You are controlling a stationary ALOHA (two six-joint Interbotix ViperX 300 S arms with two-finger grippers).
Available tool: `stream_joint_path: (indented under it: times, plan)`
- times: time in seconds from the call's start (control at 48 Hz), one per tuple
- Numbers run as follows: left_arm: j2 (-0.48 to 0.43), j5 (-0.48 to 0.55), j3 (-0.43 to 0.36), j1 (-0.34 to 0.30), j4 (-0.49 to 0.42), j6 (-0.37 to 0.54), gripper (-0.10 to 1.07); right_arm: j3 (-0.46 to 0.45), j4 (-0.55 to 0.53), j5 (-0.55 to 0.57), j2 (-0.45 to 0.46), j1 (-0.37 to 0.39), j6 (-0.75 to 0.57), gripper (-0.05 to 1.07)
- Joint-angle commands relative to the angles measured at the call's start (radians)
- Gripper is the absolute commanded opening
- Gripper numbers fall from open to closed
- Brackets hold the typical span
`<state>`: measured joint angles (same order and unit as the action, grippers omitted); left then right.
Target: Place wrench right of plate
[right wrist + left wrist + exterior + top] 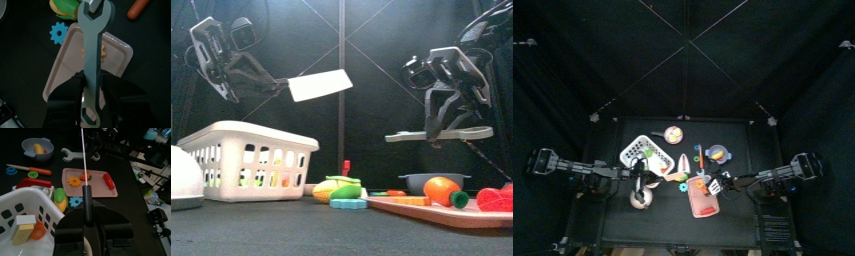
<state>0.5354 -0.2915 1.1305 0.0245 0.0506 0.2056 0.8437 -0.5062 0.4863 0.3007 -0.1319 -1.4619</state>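
My right gripper (91,80) is shut on the slender grey-blue wrench (92,45) and holds it in the air. In the front view the wrench (438,133) lies level, well above the table. The salmon-red plate (70,67) lies below it, bearing a red piece (108,180) and orange pieces. In the top view the plate (703,203) is at the table's front middle, with the right gripper (723,183) over its far right corner. My left gripper (278,88) is raised at the left, shut on a flat white tool (321,85).
A white basket (249,160) with toy food stands at the left. A blue bowl (716,155) and a small round dish (673,133) stand behind the plate. A corn cob (338,190) and a blue gear (59,31) lie near the plate, and a carrot lies on it.
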Motion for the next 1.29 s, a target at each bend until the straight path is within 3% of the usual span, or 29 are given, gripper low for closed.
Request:
stream_joint_path:
  times: [0.0,0.479,0.854,1.021,1.271]
  plan:
    - [0.002,-0.005,-0.012,-0.002,-0.002,-0.002,0.36,-0.023,-0.005,-0.017,0.017,0.003,0.002,0.64]
    - [0.002,-0.005,-0.012,0.0,0.002,0.0,0.36,-0.012,-0.052,-0.008,0.025,0.063,0.002,0.64]
    - [0.002,-0.003,-0.012,0.002,0.002,0.0,0.36,0.109,0.183,0.032,0.129,0.049,-0.02,0.64]
    - [0.002,-0.005,-0.012,0.002,0.002,0.0,0.36,0.173,0.202,0.041,0.163,0.015,-0.112,0.64]
    - [0.002,-0.005,-0.011,0.003,0.002,0.002,0.36,0.253,0.163,0.072,0.178,-0.087,-0.353,0.64]
